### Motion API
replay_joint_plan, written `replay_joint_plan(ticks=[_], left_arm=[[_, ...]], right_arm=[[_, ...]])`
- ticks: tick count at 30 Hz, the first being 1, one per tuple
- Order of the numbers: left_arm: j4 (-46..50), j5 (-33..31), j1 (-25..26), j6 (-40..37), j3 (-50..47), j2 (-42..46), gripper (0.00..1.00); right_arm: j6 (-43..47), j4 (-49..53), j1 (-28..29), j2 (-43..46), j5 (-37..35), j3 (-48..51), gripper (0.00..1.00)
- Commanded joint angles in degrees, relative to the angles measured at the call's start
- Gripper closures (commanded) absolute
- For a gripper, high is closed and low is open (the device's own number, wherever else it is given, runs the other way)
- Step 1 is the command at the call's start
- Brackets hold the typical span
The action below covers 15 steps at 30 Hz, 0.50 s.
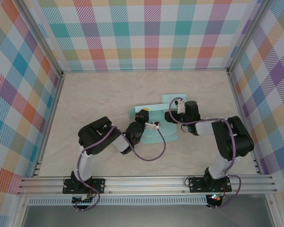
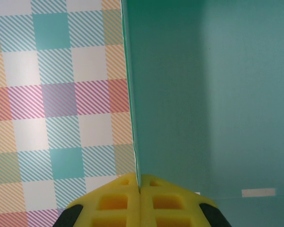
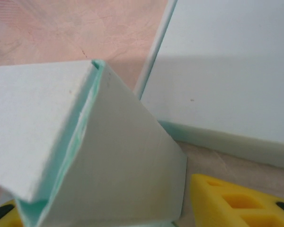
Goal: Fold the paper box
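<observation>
The paper box (image 1: pixel 154 112) is pale teal card, lying partly folded in the middle of the table. My left gripper (image 1: pixel 149 125) is at its far side. In the left wrist view its yellow fingers (image 2: pixel 113 203) are shut on the edge of an upright teal panel (image 2: pixel 203 94). My right gripper (image 1: pixel 170 116) is at the box's right side. In the right wrist view a folded flap (image 3: pixel 118 142) stands between the spread jaws of the right gripper (image 3: pixel 118 215). The right fingertip (image 3: pixel 236 203) is clear of the flap. A flat panel (image 3: pixel 227 71) lies beyond.
Checked walls (image 1: pixel 151 33) close in the table on three sides. An aluminium rail (image 1: pixel 146 182) with both arm bases runs along the near edge. Beige tabletop (image 1: pixel 94 94) lies around the box.
</observation>
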State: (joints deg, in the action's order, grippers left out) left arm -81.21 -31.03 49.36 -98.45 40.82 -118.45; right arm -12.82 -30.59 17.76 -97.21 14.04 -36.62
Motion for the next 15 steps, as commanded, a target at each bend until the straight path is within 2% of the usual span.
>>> replay_joint_plan(ticks=[1, 5, 8, 15], left_arm=[[3.9, 2.3, 0.5, -0.7, -0.5, -1.5, 1.00], [3.9, 2.5, 0.6, -0.8, -0.7, -1.1, 1.00], [3.9, 2.4, 0.6, -0.6, -0.9, -0.9, 1.00], [3.9, 1.6, 1.2, 1.2, -0.7, -0.1, 1.00]], right_arm=[[1.8, -5.1, 1.1, -1.9, -5.1, -1.2, 0.46], [2.4, -8.2, 3.0, -3.8, -8.8, -2.3, 0.47], [2.6, -10.1, 4.4, -4.7, -13.2, -2.2, 0.57], [2.6, -9.1, 6.3, -5.1, -18.9, -2.3, 0.72]])
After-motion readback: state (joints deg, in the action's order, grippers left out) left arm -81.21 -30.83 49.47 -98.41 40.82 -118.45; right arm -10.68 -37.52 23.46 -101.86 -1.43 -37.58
